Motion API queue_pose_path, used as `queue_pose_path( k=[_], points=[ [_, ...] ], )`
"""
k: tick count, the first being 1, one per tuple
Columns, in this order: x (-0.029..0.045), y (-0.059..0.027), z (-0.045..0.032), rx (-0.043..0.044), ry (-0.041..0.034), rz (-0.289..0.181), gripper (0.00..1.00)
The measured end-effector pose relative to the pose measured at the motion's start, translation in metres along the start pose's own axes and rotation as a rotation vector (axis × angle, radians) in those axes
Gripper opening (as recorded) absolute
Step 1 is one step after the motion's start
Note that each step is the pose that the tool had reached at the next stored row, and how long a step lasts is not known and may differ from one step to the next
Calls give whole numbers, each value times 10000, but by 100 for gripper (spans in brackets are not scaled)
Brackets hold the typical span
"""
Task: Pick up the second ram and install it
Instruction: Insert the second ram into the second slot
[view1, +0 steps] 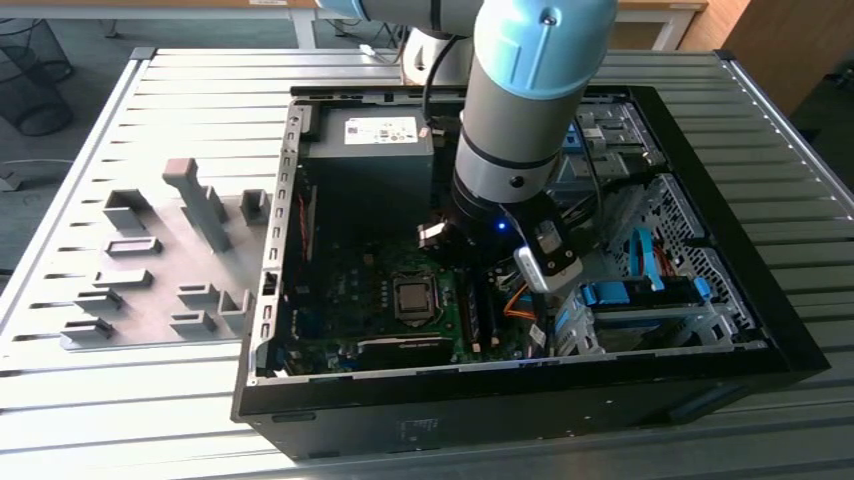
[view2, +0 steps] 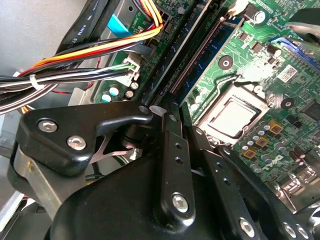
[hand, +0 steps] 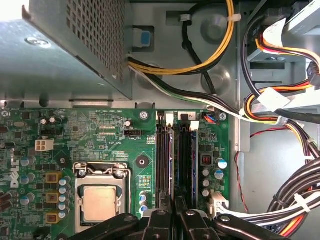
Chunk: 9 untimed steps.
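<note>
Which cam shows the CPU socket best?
First wrist view: the CPU socket is seen square-on, beside the memory slots. In the second wrist view it is tilted, near the gripper. In the exterior view it is small.

Arm (view1: 527, 110) comes in from the far side, grey forearm w/ light-blue joint cap, angled steeply down. Wrist (view1: 487, 215) sits low, small blue light lit on it, silver cam module clipped beside it. Gripper (hand: 174, 220) seen in first wrist view: black linkage fingers (hand: 159, 222) drawn tight together, pointing straight down, barely a slit btwn the tips. Second wrist view, same gripper (view2: 172, 150) up close: black finger bars (view2: 175, 165) side by side, bolted pivots, wide black knuckle links fanned out either side, jaws pinched narrow.
</note>
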<state>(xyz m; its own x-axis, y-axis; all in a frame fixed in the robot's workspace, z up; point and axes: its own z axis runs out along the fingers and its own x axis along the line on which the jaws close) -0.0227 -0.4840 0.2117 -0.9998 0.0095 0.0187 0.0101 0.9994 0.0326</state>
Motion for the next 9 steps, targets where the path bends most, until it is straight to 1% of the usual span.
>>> queue_pose_path(
  k=[5, 9],
  points=[
    [0, 0, -2, -4, -1, 0, 14],
    [4, 2, -41, -2, -1, 0, 14]
  ],
)
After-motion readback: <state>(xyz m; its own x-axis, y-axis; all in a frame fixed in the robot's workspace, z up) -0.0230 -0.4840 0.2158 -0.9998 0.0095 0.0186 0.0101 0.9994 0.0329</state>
